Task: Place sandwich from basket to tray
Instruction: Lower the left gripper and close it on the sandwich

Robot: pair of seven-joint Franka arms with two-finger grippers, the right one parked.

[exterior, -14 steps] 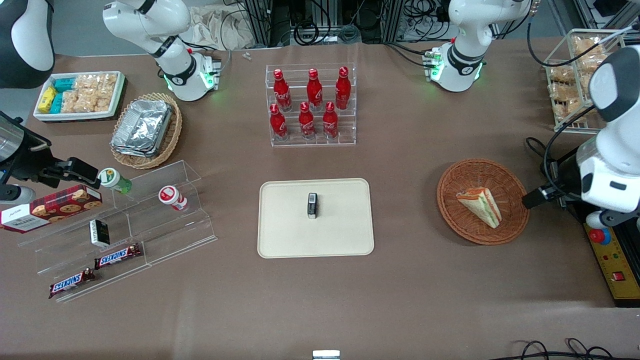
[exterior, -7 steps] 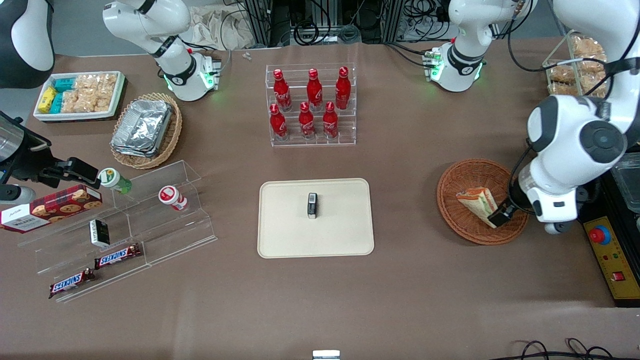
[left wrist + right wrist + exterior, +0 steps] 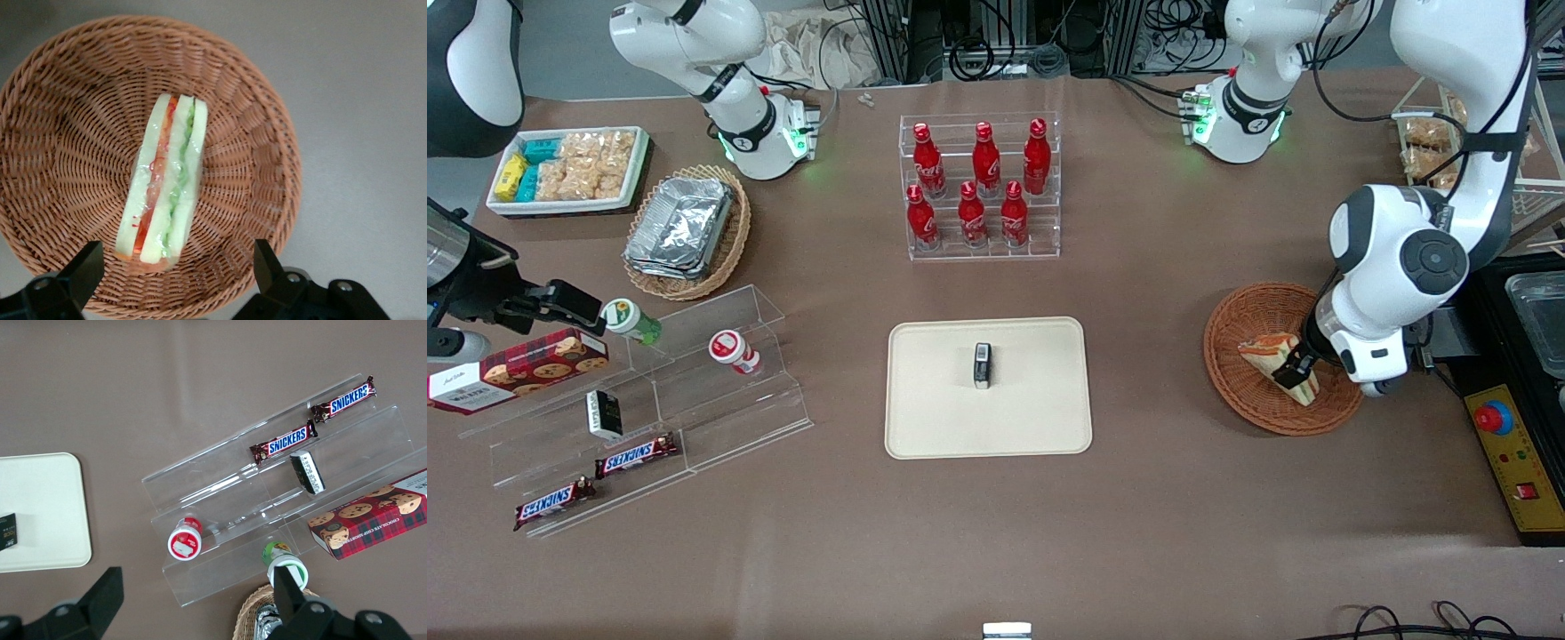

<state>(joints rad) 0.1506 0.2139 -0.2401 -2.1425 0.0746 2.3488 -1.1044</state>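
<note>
Two chocolate bars [image 3: 341, 398] and [image 3: 283, 441] on the clear acrylic stand [image 3: 280, 500]: each wrapper reads "SNICKERS". Red bottles [image 3: 984, 162] in the clear rack: white script, unreadable. No other text is legible.

The front view looks down on the whole table [image 3: 1156, 498]; the left wrist view sits close above the basket [image 3: 267, 140], with the open pincer [image 3: 177, 267] over it.

I see the sandwich [image 3: 167, 180] lying in the basket [image 3: 1249, 396], toward the working arm's end of the table, at three o'clock from the tray [image 3: 925, 418]. My gripper [image 3: 1294, 369] hangs over the sandwich, fingers [image 3: 83, 270] spread either side. A small packet [image 3: 982, 365] lies on the tray; the bottle rack [image 3: 983, 249] stands at its twelve o'clock.
</note>
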